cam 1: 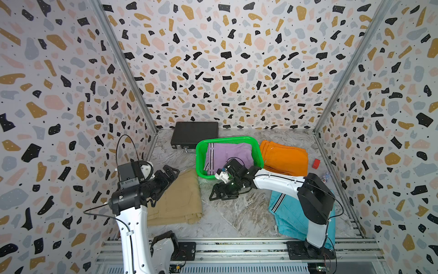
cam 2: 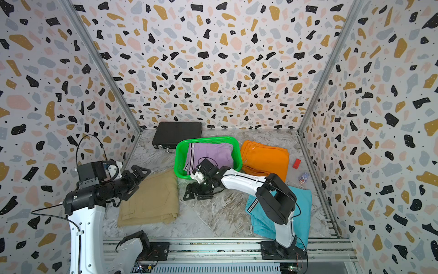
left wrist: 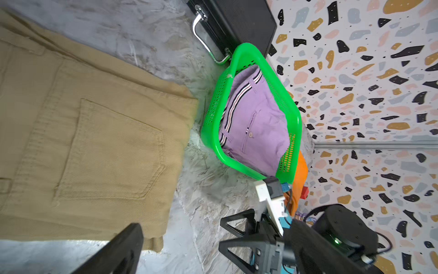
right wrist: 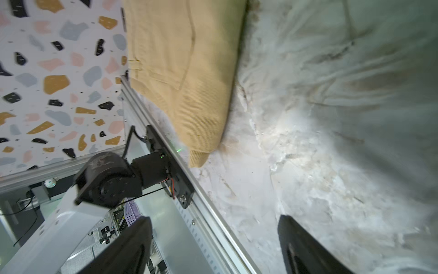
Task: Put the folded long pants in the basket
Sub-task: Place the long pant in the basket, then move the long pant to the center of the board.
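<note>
The green basket (cam 1: 201, 154) (cam 2: 179, 154) (left wrist: 294, 132) stands mid-table with the lilac striped folded long pants (cam 1: 233, 154) (cam 2: 213, 154) (left wrist: 260, 123) lying inside. Tan pants (cam 1: 177, 201) (cam 2: 151, 201) (left wrist: 90, 142) (right wrist: 189, 71) lie flat at the left. Orange pants (cam 1: 284, 157) (cam 2: 265, 159) lie right of the basket, and turquoise pants (cam 1: 289, 213) (cam 2: 303, 208) lie partly under the right arm. My left gripper (cam 1: 171, 173) (cam 2: 138, 175) hovers open over the tan pants' far edge. My right gripper (cam 1: 217, 192) (cam 2: 192, 193) (right wrist: 216, 249) is open and empty over bare table in front of the basket.
A flat black case (cam 1: 194, 134) (cam 2: 176, 132) (left wrist: 237, 21) with a metal handle lies behind the basket by the back wall. A red block (cam 1: 316, 163) and a small figurine (cam 1: 326, 176) sit by the right wall. The metal rail (cam 1: 237, 246) runs along the front edge.
</note>
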Controlling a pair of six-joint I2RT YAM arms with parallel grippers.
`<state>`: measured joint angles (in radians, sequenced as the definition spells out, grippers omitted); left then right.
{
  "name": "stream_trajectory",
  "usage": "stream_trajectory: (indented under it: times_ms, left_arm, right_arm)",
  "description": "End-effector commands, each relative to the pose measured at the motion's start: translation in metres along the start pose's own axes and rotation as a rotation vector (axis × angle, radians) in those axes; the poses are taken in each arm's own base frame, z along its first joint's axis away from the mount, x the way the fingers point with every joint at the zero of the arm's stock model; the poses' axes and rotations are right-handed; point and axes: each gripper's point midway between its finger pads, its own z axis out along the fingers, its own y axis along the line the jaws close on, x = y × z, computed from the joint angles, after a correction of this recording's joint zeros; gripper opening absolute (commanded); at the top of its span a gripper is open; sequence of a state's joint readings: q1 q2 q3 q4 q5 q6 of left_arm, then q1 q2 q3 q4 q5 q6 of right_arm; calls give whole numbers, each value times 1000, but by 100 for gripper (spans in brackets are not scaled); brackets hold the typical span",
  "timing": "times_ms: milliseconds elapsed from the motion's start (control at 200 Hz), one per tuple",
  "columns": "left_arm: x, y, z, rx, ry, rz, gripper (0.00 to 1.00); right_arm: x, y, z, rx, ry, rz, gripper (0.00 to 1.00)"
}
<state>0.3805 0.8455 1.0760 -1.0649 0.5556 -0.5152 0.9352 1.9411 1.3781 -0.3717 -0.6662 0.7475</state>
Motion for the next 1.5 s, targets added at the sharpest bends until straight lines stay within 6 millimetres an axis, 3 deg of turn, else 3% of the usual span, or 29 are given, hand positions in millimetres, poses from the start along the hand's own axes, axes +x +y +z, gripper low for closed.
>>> stream_trajectory:
  times_ms: [0, 345, 491, 551, 646, 696, 831, 956, 1156, 1377, 1497]
  left_arm:
    - [4, 9, -4, -50, 1, 12, 100]
    - [17, 10, 2, -15, 43, -2, 100]
    - [22, 11, 5, -3, 63, -14, 100]
    - [23, 11, 5, -2, 62, -11, 100]
    - [24, 12, 5, -1, 62, -5, 100]
    - [25, 12, 5, -1, 63, -2, 100]
    - [28, 16, 9, -4, 76, 1, 100]
    - [31, 14, 13, 25, 90, 3, 100]
    - [32, 12, 17, 50, 102, 21, 100]
    - [46, 22, 39, 91, 186, -56, 100]
    - [60, 30, 58, 120, 260, -112, 100]
  right_arm:
    - [-10, 10, 3, 1, 18, 21, 88]
    - [-39, 14, 65, -24, 78, 25, 88]
    - [-37, 16, 88, -15, 114, 20, 83]
    - [-34, 13, 98, -17, 138, 35, 67]
    - [-31, 9, 105, -22, 156, 56, 17]
    - [-31, 9, 104, -19, 156, 47, 0]
    - [-24, 12, 80, 37, 143, -5, 0]
    - [-5, 12, 35, 122, 95, -78, 0]
    - [32, -22, -34, 295, 46, -101, 0]
    - [82, -66, -77, 406, 90, -41, 0]
    - [96, -94, -102, 454, 75, 8, 0]
